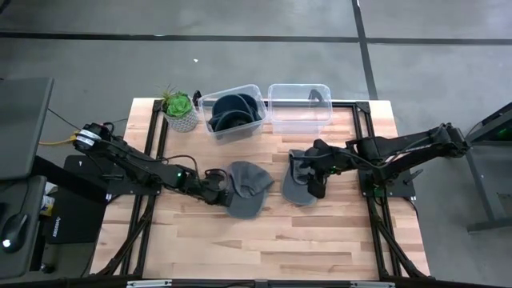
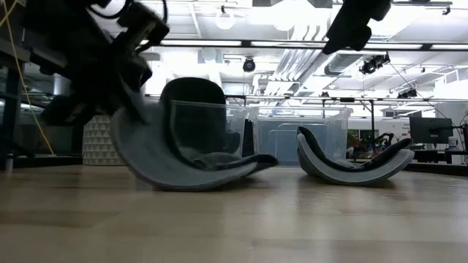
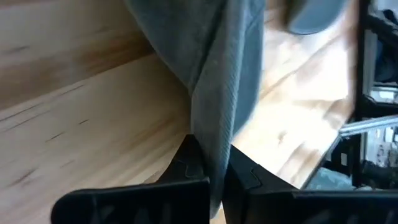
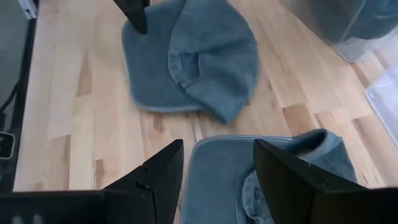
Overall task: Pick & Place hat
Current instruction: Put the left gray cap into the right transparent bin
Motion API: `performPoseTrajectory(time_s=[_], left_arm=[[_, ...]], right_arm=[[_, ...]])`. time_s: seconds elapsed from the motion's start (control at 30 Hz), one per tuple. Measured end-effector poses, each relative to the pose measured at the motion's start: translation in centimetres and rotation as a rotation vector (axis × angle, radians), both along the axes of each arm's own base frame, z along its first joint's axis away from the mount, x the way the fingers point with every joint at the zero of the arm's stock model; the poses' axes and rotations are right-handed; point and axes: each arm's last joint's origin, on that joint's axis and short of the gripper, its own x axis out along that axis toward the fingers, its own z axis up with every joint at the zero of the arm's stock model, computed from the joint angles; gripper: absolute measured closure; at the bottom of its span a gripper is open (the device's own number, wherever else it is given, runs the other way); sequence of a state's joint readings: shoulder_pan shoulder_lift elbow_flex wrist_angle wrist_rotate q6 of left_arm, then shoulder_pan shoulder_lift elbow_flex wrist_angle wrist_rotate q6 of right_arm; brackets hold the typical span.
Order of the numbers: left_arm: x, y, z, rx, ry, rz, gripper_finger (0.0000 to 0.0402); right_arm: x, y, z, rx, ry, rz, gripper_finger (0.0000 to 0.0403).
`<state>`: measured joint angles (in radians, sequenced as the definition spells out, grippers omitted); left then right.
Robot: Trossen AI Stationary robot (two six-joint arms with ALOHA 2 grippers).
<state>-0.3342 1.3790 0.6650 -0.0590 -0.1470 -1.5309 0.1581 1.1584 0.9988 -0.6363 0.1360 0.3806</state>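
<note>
The wooden table [image 1: 264,240] is carrying everything here, and the two clear plastic bins are sitting side by side along its far edge: the left bin [image 1: 234,112] is already holding what look like dark caps piled together, though through the plastic I cannot be sure how many, while the right bin [image 1: 299,106] is looking bare apart from something small and dark near its far corner that I can't make out. A potted plant [image 1: 179,109] is standing just beside the left bin. Two grey denim caps are lying on the boards, near each other in the middle. The left cap [image 1: 244,187] is being pinched at its brim edge by the left gripper [image 3: 210,180], whose fingers are closed on the fabric, and the brim is curling up off the wood where it is held. The right cap [image 1: 302,179] is resting untouched under the right gripper [image 4: 217,171], which is hovering above it with its fingers spread apart. These caps are looking light and soft; the crown is sagging and folding, so it would likely flop in a grip, while the brim is keeping a curved shape and seems the firmer place to take hold. Gripping cloth alone might let it slip or drag.
</note>
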Motion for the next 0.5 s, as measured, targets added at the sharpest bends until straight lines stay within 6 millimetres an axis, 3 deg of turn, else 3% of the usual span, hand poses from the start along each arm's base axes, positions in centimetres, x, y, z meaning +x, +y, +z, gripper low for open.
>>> performPoseTrajectory(time_s=[0.3,0.5], left_arm=[[0.9,-0.2,3.6,0.146,-0.033,-0.089,0.0401],[1.1,-0.2,5.6,0.224,0.030,-0.143,0.0401]], right_arm=[[0.2,0.2,0.3,0.017,-0.030,0.087,0.0214],[1.1,0.5,1.3,-0.022,-0.170,0.204,0.0214]])
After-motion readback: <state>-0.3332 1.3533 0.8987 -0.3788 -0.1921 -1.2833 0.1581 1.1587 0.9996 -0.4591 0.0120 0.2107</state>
